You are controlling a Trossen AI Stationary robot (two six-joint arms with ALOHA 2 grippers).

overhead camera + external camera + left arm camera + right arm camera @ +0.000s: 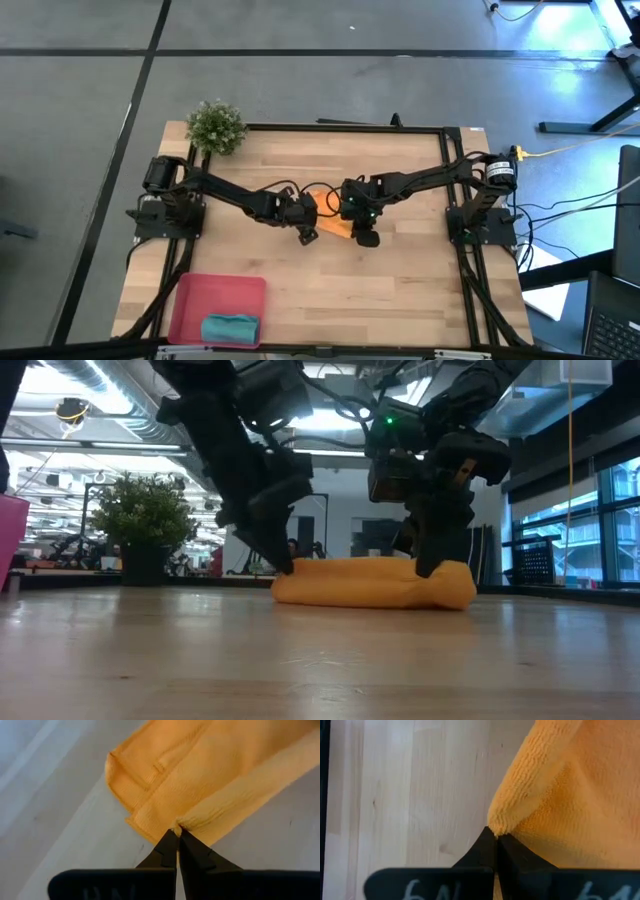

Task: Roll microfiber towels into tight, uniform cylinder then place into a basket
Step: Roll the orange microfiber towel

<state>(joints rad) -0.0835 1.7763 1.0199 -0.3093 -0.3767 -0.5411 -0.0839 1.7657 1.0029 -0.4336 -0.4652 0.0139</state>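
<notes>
left gripper [176, 831] and right gripper [495, 834] each pinch an end of the orange towel [330, 222]; uneven pulls could skew the roll.

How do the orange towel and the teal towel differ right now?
The orange towel lies mid-table, loosely folded; the teal towel sits rolled up in the red tray. The left gripper and right gripper each pinch the orange towel's edge with shut fingers; nothing touches the teal towel. Both are soft cloth.
</notes>
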